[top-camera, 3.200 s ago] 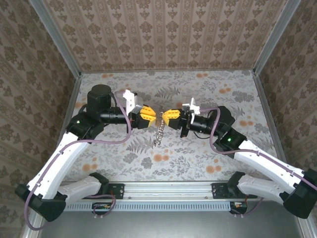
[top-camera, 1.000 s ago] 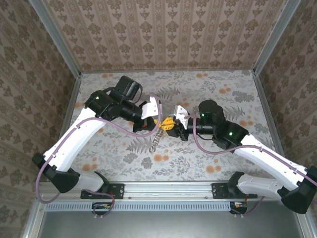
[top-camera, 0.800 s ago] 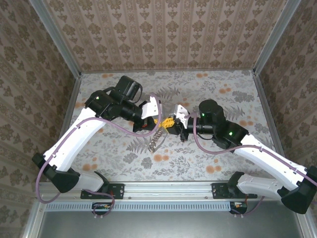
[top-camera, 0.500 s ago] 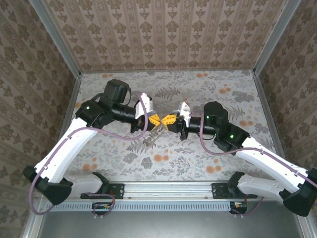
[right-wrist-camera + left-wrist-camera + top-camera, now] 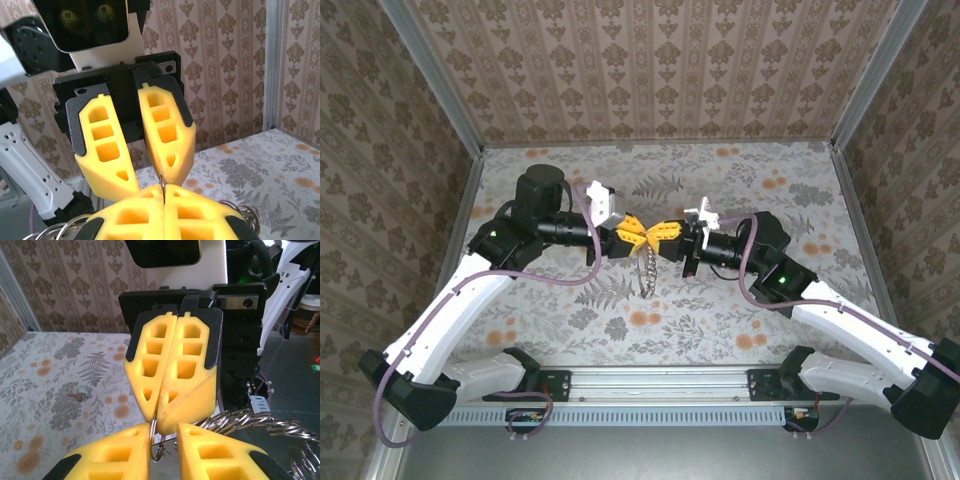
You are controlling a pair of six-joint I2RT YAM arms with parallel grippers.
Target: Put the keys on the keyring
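The keyring (image 5: 648, 272), a chain of thin grey metal rings, hangs straight down between the two grippers above the middle of the table. My right gripper (image 5: 661, 236) is shut on one ring (image 5: 162, 181), pinching it edge-on at its yellow fingertips (image 5: 163, 190). My left gripper (image 5: 631, 233) faces it tip to tip and stands open, and the pinched ring (image 5: 154, 439) rests against the inner face of one finger (image 5: 115, 455). More rings (image 5: 250, 420) trail off to the right in the left wrist view. The key piece is hidden.
A floral tablecloth (image 5: 740, 300) covers the table, with patterned walls on three sides and a metal rail (image 5: 660, 385) along the near edge. A small teal and brown thing (image 5: 77, 394) lies on the cloth past the grippers.
The left arm has swung back and levelled, and both grippers still meet tip to tip. The chain, which slanted to the lower left, now hangs straight down.
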